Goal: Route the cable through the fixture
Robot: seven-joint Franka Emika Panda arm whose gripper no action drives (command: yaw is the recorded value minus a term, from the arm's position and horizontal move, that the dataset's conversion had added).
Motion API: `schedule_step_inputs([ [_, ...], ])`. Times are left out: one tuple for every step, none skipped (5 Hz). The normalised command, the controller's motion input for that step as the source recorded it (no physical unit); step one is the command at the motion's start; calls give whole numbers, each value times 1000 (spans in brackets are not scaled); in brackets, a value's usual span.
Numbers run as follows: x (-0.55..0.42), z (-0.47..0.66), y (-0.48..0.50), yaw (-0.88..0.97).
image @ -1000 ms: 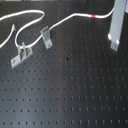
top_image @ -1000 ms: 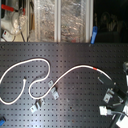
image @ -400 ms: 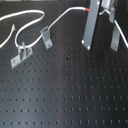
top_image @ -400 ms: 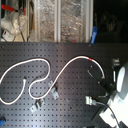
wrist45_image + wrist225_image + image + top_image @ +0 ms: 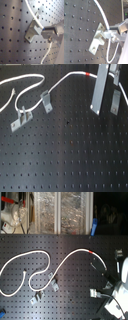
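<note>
The white cable [image 5: 62, 81] loops across the black pegboard, and its red band [image 5: 89, 74] lies at the far right in the first exterior view. It passes two metal fixtures [image 5: 45, 100] [image 5: 22, 116]. A third fixture [image 5: 115, 101] stands right of the band. My gripper [image 5: 98, 110] hangs just left of that fixture and looks shut on the cable beyond the red band. In both wrist views the cable [image 5: 31, 11] [image 5: 104, 17] runs past the bracket [image 5: 32, 31] [image 5: 97, 40] and under my fingers. The second exterior view shows the cable [image 5: 35, 251] and its band [image 5: 90, 251].
The black pegboard [image 5: 70, 154] extends toward the camera in the first exterior view. The two left fixtures also show in the second exterior view [image 5: 54, 284] [image 5: 37, 297]. Shelves with clutter [image 5: 45, 212] stand behind the board. My white arm [image 5: 122, 284] fills the second exterior view's right edge.
My gripper has come into the first exterior view from the right and now hangs beside the right fixture. The red-banded stretch of cable has shifted slightly away from the camera.
</note>
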Motion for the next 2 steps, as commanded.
schedule_step_inputs([
  [-134,23,-147,0],
  [-413,217,-264,109],
])
